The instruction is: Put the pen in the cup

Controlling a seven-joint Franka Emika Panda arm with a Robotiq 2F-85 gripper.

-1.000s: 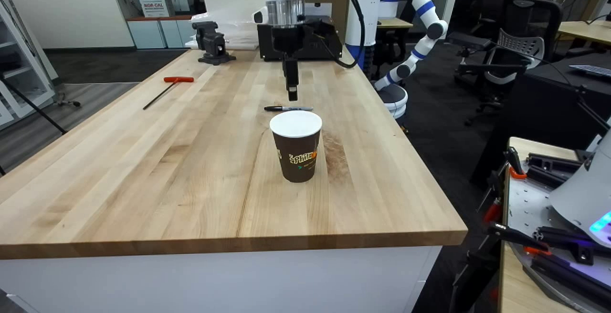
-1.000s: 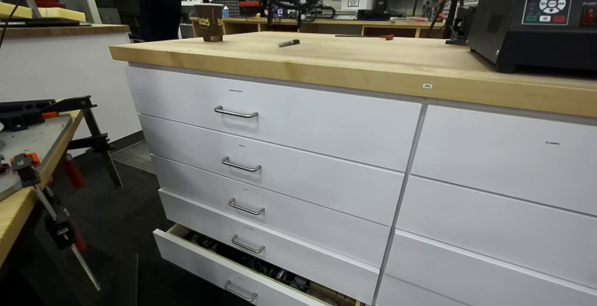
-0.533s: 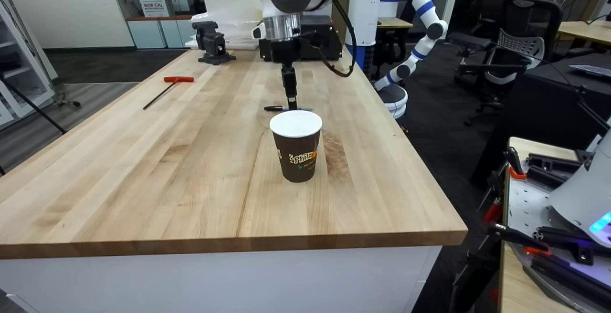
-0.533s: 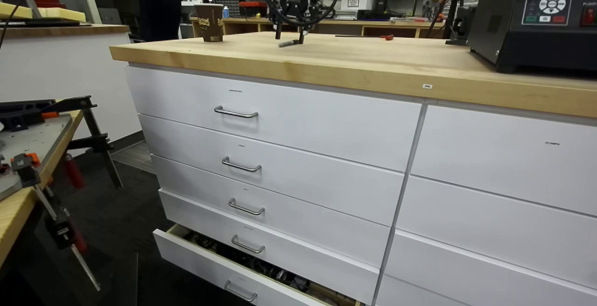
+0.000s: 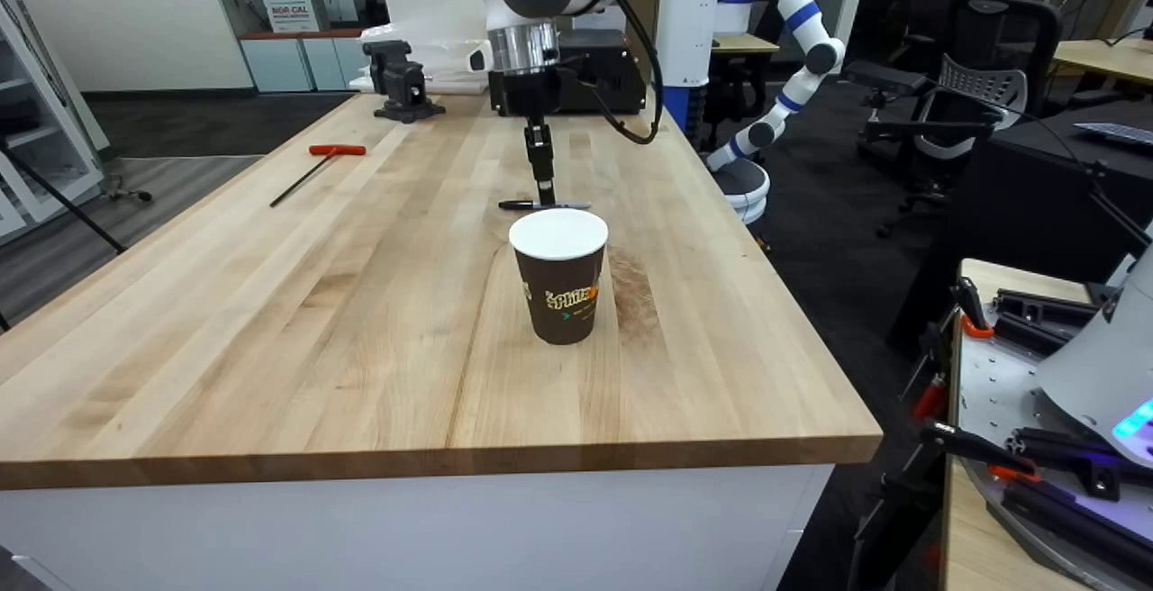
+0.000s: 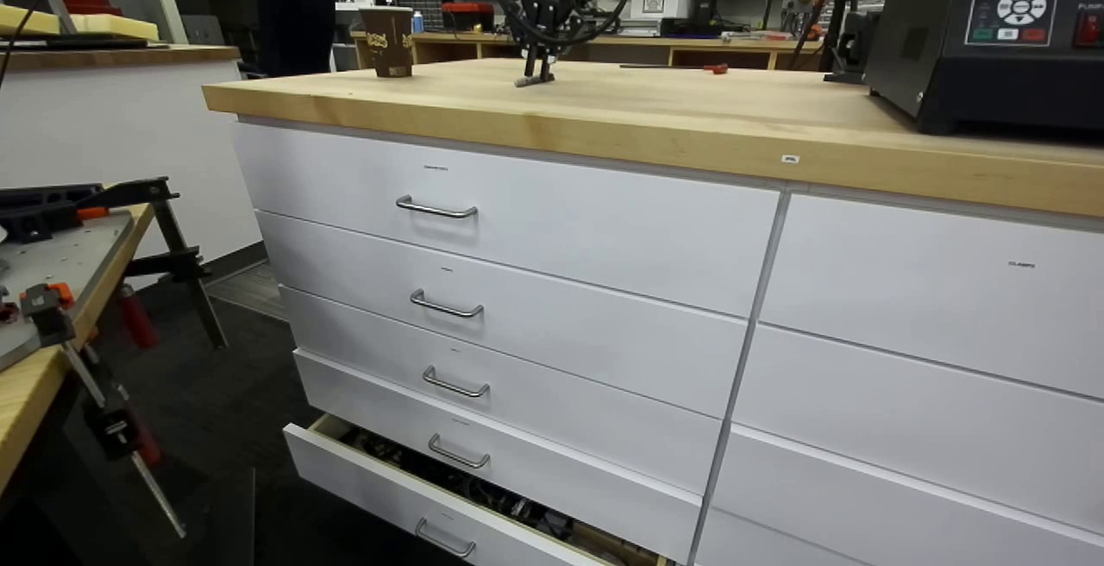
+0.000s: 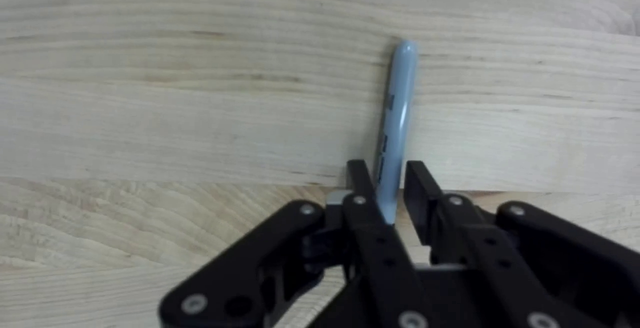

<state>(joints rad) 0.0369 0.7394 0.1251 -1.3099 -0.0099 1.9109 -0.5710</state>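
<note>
The pen (image 7: 401, 83), with a pale grey barrel and a black cap, lies flat on the wooden table; its cap (image 5: 516, 204) shows in an exterior view. My gripper (image 7: 385, 162) is down at the table with its fingers on either side of the barrel. A narrow gap shows between the pen and the right-hand finger (image 7: 420, 193) in the wrist view. Whether the other finger touches the barrel is hard to tell. The dark brown cup (image 5: 560, 298) with a white rim stands upright, apart from the gripper, in both exterior views.
A red-handled tool (image 5: 338, 150) lies farther along the table, beyond the pen. A black vise (image 5: 403, 82) and a black machine (image 6: 992, 48) stand at the far end. The table's front edge (image 5: 432, 460) lies nearer the camera than the cup.
My gripper has come down from above the pen to the table, and its fingers have drawn much closer together around the barrel. Pen and cup have not moved.
</note>
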